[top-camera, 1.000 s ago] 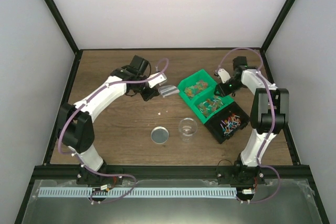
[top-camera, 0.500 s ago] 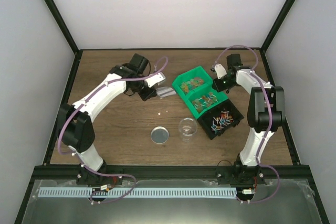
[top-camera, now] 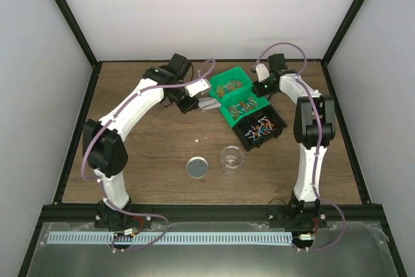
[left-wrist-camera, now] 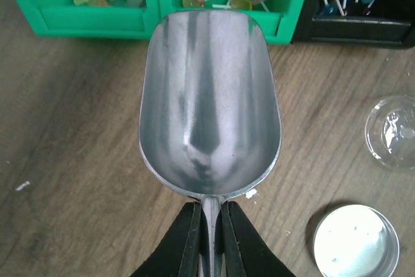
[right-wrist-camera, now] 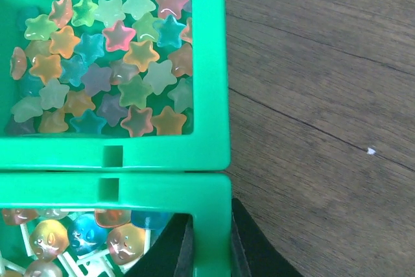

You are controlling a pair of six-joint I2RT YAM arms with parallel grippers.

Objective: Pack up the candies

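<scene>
The candies lie in three joined bins: stars (right-wrist-camera: pixel 107 63) in the far green bin (top-camera: pixel 230 87), round ones on sticks (right-wrist-camera: pixel 71 241) in the middle green bin (top-camera: pixel 246 107), and small red, blue and orange ones (top-camera: pixel 261 128) in the black bin (left-wrist-camera: pixel 363 27). My right gripper (right-wrist-camera: pixel 211 215) is shut on the middle green bin's side wall (right-wrist-camera: pixel 217 189). In the top view that gripper (top-camera: pixel 258 90) stands at the row's far right side. My left gripper (left-wrist-camera: pixel 211 207) is shut on the handle of an empty metal scoop (left-wrist-camera: pixel 209 102), whose mouth faces the green bins. From above, the scoop (top-camera: pixel 209 103) hangs just left of the bins.
A clear cup (top-camera: pixel 232 157) stands upright on the wooden table, with its round lid (top-camera: pixel 198 167) lying flat to its left. Both also show in the left wrist view, the cup (left-wrist-camera: pixel 392 131) at right and the lid (left-wrist-camera: pixel 355 241) at lower right. A white crumb (top-camera: pixel 197 139) lies nearby.
The right gripper has closed on the green bin's wall, and the row of bins has slid back and left. The left arm has kept the scoop about where it was.
</scene>
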